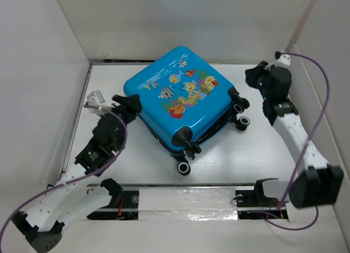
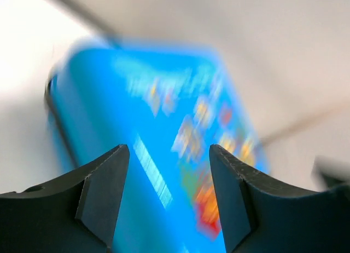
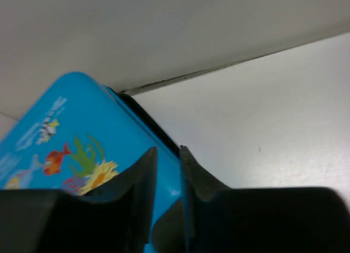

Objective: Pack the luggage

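left hand (image 2: 169, 201): fingers parted | luggage (image 2: 164, 149): blurred blue printed shell, just beyond fingertips

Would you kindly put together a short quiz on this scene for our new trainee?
1. True or false: the small bright blue hard-shell suitcase stands upright on its black-and-white wheels.
2. The left hand is: A. shut on a wheel; B. open, close to the suitcase; C. shut on nothing.
3. What is printed on the suitcase's shell?
Key: 1. False; it lies flat, printed side up. 2. B. 3. Cartoon fish and coral.
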Tool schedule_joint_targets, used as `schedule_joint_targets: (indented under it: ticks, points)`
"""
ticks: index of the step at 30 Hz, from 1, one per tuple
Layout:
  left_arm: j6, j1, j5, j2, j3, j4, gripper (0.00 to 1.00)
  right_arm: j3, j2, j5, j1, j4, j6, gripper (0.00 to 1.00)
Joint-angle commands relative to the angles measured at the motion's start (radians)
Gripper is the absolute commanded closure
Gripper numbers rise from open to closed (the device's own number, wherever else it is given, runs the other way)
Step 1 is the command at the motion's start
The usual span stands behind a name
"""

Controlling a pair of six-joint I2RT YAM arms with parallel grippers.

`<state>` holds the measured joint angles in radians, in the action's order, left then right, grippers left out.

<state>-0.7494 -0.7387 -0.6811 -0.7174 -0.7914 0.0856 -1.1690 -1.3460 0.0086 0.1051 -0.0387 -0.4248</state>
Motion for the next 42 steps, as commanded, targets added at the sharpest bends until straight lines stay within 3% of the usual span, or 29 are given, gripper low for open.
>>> schedule_joint_targets:
  ticks: [1, 2, 3, 6, 7, 10, 15, 16, 20, 26, 29, 35, 39, 42]
  points:
    - [0.100, 0.181, 0.080, -0.104, -0.121, -0.256, 0.43, 0.260, 0.234, 0.124, 0.077, -0.055, -0.054, 0.98]
    - [0.101, 0.182, 0.081, -0.147, -0.158, -0.256, 0.43, 0.316, 0.283, 0.125, 0.091, -0.055, -0.054, 1.00]
    - [0.093, 0.290, 0.197, -0.192, -0.192, -0.262, 0.44, 0.363, 0.330, 0.137, 0.091, -0.037, -0.069, 1.00]
    - [0.055, 0.470, 0.474, -0.384, -0.322, -0.279, 0.51, 0.518, 0.499, 0.151, 0.134, 0.032, -0.094, 1.00]
    - [0.047, 0.561, 0.524, -0.486, -0.357, -0.283, 0.54, 0.541, 0.536, 0.163, 0.143, 0.075, -0.101, 1.00]
    - [0.088, 0.657, 0.590, -0.708, -0.540, -0.209, 0.56, 0.637, 0.639, 0.198, 0.166, 0.098, -0.129, 1.00]
    - [0.223, 0.706, 0.794, -1.063, -0.900, 0.038, 0.54, 0.658, 0.595, 0.165, 0.166, 0.110, -0.140, 0.99]
    - [0.235, 0.707, 0.825, -1.152, -0.932, 0.054, 0.53, 0.670, 0.558, 0.148, 0.166, 0.087, -0.138, 0.98]
    - [0.228, 0.716, 0.904, -1.269, -0.970, 0.057, 0.52, 0.643, 0.435, 0.099, 0.166, 0.053, -0.120, 0.96]
    - [0.202, 0.725, 0.980, -1.306, -0.907, -0.021, 0.52, 0.599, 0.262, 0.031, 0.185, -0.081, -0.109, 0.91]
    - [0.173, 0.704, 1.034, -1.263, -0.798, -0.125, 0.52, 0.553, 0.191, 0.050, 0.185, -0.099, -0.106, 0.90]
    - [0.042, 0.625, 1.002, -1.058, -0.407, -0.430, 0.52, 0.424, 0.042, 0.039, 0.185, -0.177, -0.074, 0.89]
    - [-0.051, 0.557, 0.850, -0.852, -0.040, -0.589, 0.52, 0.321, -0.083, -0.001, 0.194, -0.250, -0.039, 0.90]
    - [-0.071, 0.481, 0.720, -0.677, 0.136, -0.624, 0.52, 0.183, -0.203, -0.068, 0.203, -0.225, -0.005, 0.89]
